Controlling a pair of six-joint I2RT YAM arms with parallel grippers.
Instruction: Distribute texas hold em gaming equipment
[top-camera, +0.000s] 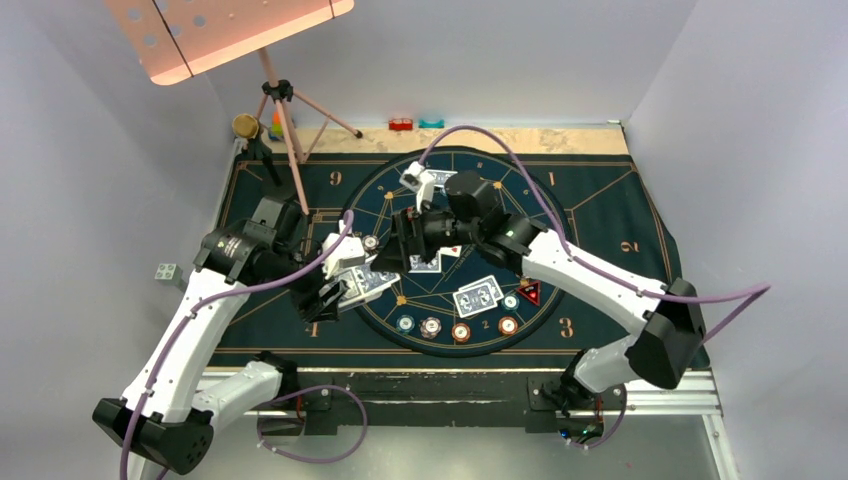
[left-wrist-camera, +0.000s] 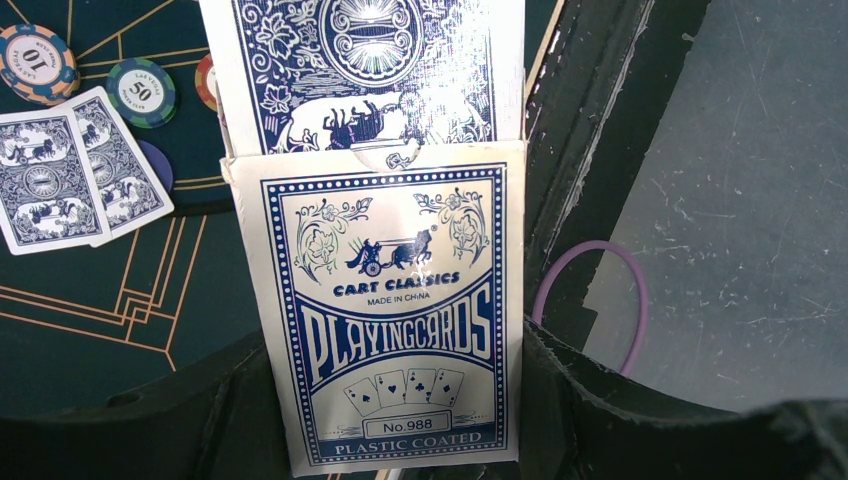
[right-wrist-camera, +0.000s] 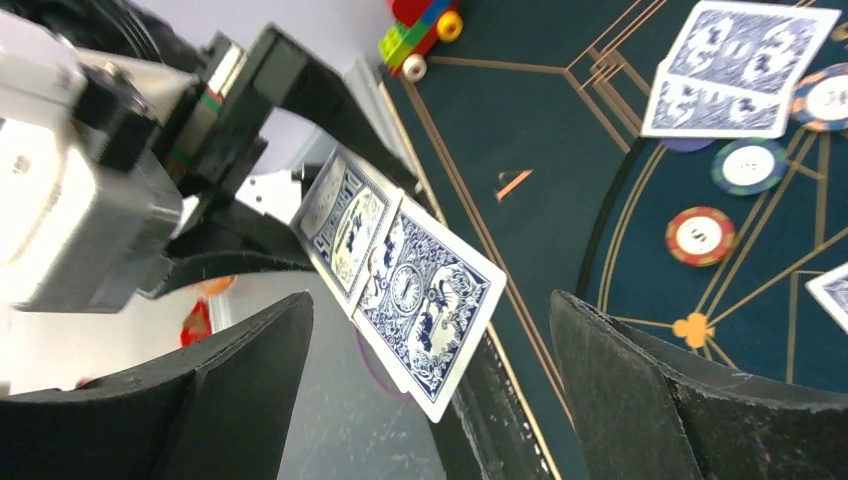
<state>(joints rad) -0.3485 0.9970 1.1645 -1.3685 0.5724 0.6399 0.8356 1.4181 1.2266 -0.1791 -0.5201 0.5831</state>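
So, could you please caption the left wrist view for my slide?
Left tool holds a card box, cards protruding, above the mat.

White card box (left-wrist-camera: 385, 320) — blue ornate print; mat (top-camera: 610, 210) dark blue, gold-lined.

The box (left-wrist-camera: 390, 320) reads "CART CLASSICS", "MADE IN CHINA", "PLAYINGCARDS", "No.988" and "PLASTIC COATED". An orange chip (left-wrist-camera: 35, 62) shows "10", a teal chip (left-wrist-camera: 141, 92) "50". The mat (top-camera: 610, 205) bears 9, 1, 2 and 3.
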